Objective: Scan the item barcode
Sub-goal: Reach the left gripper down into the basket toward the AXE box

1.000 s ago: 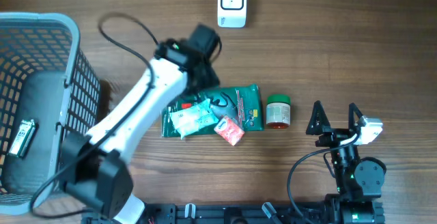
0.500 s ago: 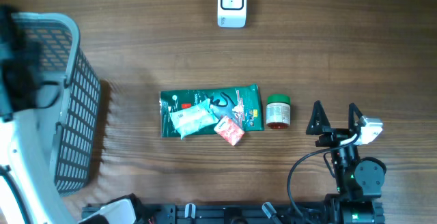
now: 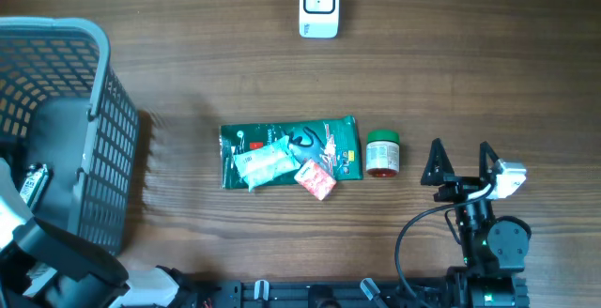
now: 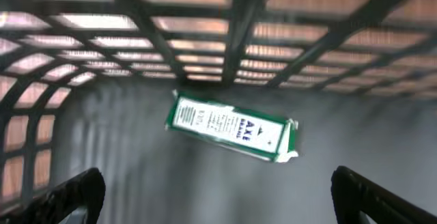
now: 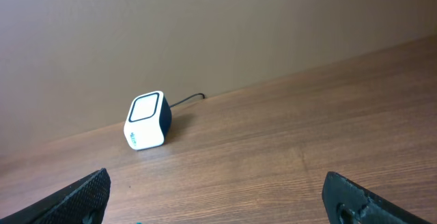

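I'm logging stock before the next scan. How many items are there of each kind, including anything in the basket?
Flat packets: 3 (large green foil packet, pale teal pouch, small red sachet)
Jars: 1 (small green-lidded jar)
Boxes: 1 (green-and-white cardboard box inside the grey plastic mesh basket)
Total: 5

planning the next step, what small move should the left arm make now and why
Probably lower the open left gripper to the small box in the basket to grasp it: the box still lies inside, loose.
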You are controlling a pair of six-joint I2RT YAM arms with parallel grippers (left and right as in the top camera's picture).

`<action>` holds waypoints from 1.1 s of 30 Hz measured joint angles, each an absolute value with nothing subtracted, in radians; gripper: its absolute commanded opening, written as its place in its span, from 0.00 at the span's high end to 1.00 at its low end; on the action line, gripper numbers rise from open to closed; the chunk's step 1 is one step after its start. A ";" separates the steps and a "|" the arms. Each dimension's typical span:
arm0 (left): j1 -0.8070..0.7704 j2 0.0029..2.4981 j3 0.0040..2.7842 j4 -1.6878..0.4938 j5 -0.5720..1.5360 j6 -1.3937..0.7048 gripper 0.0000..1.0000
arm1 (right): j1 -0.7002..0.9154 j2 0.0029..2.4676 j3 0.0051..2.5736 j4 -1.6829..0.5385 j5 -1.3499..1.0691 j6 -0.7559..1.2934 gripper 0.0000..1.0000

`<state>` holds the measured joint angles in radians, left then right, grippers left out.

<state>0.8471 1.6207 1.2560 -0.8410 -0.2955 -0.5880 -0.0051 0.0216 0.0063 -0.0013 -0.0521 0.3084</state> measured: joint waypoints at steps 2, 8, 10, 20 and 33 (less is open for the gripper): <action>0.854 1.621 1.222 -0.778 -0.240 -0.424 0.00 | -0.005 0.022 0.006 -0.001 -0.052 0.308 0.00; 0.854 1.621 1.220 -0.717 -0.207 -0.164 0.00 | -0.005 0.022 0.006 -0.001 -0.052 0.308 0.00; 0.854 1.638 1.220 -0.731 -0.207 -0.146 0.00 | -0.005 0.022 0.006 -0.001 -0.052 0.308 0.00; 0.933 1.743 1.218 -0.775 -0.197 -0.242 0.00 | -0.005 0.022 0.006 -0.001 -0.052 0.308 0.00; 0.940 1.766 1.217 -0.738 -0.196 -0.257 0.00 | -0.005 0.022 0.006 -0.001 -0.052 0.308 0.00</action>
<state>0.9401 1.7657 1.2171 -0.7383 -0.1955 -0.2573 -0.0051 0.0216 0.0063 -0.0013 -0.0521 0.3084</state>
